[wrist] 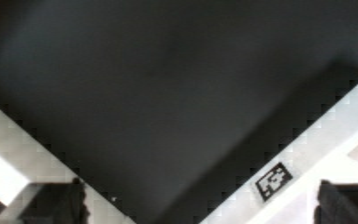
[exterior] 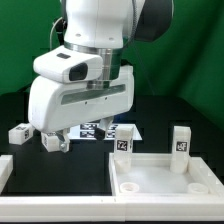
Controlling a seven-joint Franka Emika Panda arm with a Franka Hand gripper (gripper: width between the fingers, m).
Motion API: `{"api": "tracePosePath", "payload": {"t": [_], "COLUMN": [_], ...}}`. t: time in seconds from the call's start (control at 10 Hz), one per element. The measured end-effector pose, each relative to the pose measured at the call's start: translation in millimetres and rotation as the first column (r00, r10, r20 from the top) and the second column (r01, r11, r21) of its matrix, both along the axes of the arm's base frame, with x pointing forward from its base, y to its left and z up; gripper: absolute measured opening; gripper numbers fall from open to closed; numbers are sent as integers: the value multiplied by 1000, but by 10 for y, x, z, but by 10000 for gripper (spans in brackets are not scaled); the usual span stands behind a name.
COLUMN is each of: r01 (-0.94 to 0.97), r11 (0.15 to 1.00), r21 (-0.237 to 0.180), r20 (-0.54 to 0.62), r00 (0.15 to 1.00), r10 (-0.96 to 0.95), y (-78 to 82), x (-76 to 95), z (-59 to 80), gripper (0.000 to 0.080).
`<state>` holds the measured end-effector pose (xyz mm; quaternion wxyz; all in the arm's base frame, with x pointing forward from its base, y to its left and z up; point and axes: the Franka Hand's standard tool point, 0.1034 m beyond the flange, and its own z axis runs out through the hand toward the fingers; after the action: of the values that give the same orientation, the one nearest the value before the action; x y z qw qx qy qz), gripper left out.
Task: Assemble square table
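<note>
Gripper (exterior: 51, 141) near leg (exterior: 20, 131), slab (exterior: 165, 158) well apart

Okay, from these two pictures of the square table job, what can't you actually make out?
Slab: cut off by the exterior view's right edge.
Marker board: partly hidden behind the arm.
Tag: wrist view, too blurred to read; the white piece carrying it runs off the frame.
</note>
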<state>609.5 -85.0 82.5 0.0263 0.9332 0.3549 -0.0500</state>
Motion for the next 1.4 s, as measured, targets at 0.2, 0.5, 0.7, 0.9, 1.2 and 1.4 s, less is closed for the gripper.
{"api": "tracePosePath", "payload": {"t": [0.2, 0.5, 0.7, 0.9, 1.2, 1.4], "r01": [49, 96, 74, 70, 101, 100], "r11": [998, 980, 977, 965, 932, 933], "r21": [-44, -172, -199, -255, -348, -344], "r20": [-132, -311, -388, -491, -580, -567], "r00": [990, 939, 910, 850, 758, 771], "r10": [-55, -147, -148, -191, -299, -292], "y": [-195, -117, -19, -150, -419, -408], "x": [-319, -643, -597, -883, -1177, -1140], "z": [-31, -86, -141, -206, -280, -299], "gripper": [649, 649, 649, 649, 649, 649]}}
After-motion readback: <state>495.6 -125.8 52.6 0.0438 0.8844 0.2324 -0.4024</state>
